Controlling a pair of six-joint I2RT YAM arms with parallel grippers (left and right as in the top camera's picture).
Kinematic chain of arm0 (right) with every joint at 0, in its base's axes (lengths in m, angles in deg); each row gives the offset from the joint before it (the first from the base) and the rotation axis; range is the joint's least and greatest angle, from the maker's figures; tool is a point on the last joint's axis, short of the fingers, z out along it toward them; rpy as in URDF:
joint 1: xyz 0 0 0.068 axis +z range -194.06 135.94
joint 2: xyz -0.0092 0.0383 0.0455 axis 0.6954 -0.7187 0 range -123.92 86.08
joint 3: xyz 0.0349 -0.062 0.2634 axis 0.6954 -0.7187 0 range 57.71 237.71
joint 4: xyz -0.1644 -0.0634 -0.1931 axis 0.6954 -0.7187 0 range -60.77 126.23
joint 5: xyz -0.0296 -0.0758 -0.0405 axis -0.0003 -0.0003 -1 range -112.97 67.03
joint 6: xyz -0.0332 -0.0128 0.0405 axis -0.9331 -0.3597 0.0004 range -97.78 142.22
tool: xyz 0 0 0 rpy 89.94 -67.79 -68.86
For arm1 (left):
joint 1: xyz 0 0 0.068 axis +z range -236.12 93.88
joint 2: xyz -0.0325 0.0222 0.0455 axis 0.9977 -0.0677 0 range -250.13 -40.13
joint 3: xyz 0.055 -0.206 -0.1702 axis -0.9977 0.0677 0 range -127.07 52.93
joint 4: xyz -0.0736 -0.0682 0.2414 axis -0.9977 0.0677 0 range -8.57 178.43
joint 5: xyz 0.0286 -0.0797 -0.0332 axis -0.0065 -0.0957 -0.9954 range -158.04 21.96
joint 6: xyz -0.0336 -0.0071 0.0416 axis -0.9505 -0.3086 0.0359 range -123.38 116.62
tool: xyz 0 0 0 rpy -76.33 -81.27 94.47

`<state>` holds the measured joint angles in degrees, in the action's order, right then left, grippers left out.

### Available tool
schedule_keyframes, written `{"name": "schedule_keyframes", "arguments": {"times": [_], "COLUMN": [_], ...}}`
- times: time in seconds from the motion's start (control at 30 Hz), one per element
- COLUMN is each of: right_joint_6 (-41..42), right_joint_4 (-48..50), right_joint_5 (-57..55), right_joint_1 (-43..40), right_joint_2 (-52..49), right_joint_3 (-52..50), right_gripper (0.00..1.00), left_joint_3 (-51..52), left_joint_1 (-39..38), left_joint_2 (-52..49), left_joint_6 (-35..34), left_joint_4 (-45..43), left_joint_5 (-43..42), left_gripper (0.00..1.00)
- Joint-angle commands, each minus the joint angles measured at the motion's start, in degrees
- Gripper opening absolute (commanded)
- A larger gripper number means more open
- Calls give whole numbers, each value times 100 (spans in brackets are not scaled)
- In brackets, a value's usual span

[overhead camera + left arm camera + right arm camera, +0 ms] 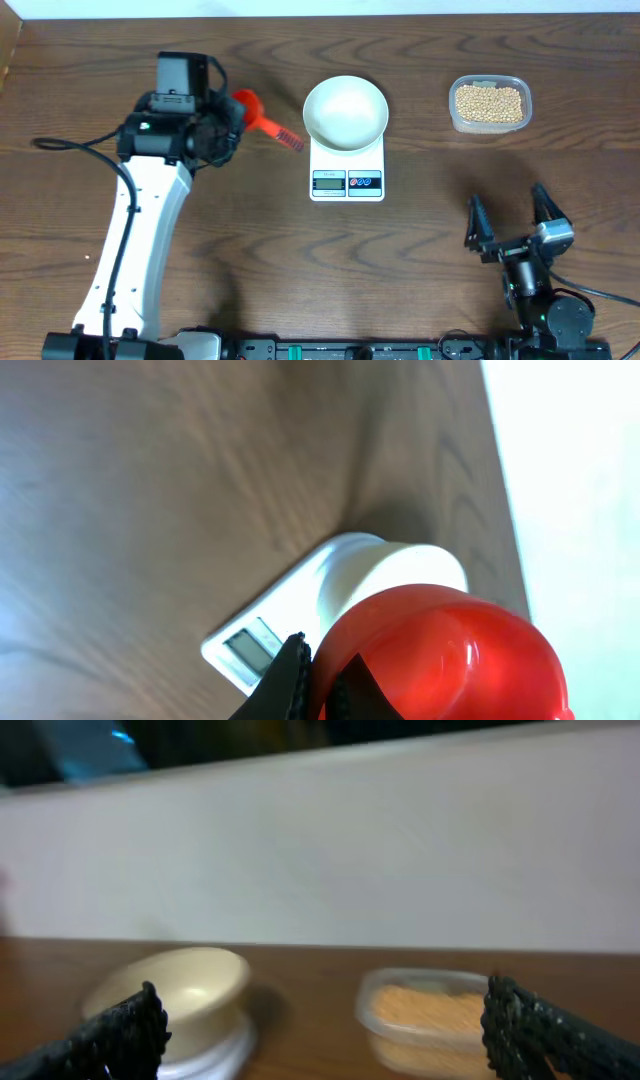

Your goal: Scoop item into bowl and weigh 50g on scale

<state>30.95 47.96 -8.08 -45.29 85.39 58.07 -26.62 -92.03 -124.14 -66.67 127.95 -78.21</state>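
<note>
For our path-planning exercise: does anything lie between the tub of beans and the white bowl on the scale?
Nothing visible does. Only bare wooden table separates the clear tub of beans from the bowl on the scale. The red scoop is on the bowl's far side, at the left pincer.

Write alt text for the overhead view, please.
White bowl sits empty on the scale at centre. Left gripper is at a red scoop beside it; right gripper is open, short of the clear tub of beans.
</note>
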Motion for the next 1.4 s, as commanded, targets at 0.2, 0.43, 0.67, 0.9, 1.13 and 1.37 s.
{"name": "schedule_keyframes", "arguments": {"times": [0.2, 0.43, 0.67, 0.9, 1.13, 1.37], "right_joint_6": [758, 890, 2050, 2256, 2249, 2267], "right_joint_4": [179, 173, 179, 708, 1034, 601], "right_joint_5": [1322, 2459, 3292, 3281, 3176, 3287], "right_joint_1": [52, 52, 81, 876, 1296, 1292], "right_joint_2": [-1047, -2955, -4878, -6146, -6968, -7167], "right_joint_3": [984, 2387, 3488, 3768, 3766, 3766], "right_gripper": [99, 99, 99, 99, 99, 99], "left_joint_3": [-39, -39, -39, -39, -39, -39], "left_joint_1": [-448, -595, -745, -870, -1064, -1438], "left_joint_2": [-24, -57, -295, -586, -623, -625], "left_joint_6": [-758, -866, -905, -905, -907, -1012], "left_joint_4": [-444, -682, -699, -697, -693, -682], "left_joint_5": [450, 490, 490, 487, 483, 492], "left_gripper": [7, 7, 7, 7, 7, 7]}}
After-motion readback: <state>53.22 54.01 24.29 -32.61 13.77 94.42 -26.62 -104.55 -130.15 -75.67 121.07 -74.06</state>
